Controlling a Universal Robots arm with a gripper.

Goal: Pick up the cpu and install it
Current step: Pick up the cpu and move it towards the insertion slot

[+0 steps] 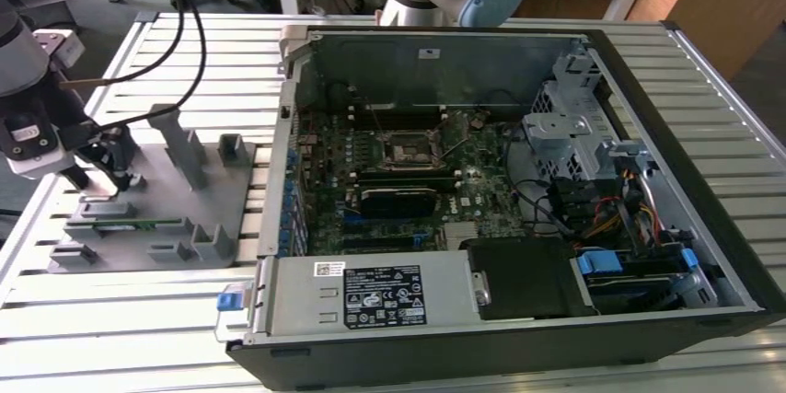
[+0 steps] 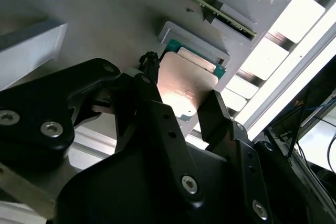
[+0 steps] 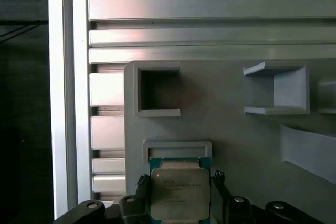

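First wrist view, flat square silvery cpu (image 3: 180, 195) clasped by black pincer (image 3: 180, 181)

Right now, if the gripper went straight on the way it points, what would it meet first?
Most likely the cpu's empty pocket on the grey fixture plate; the gripper points straight at it from close by. Whether they already touch is unclear.
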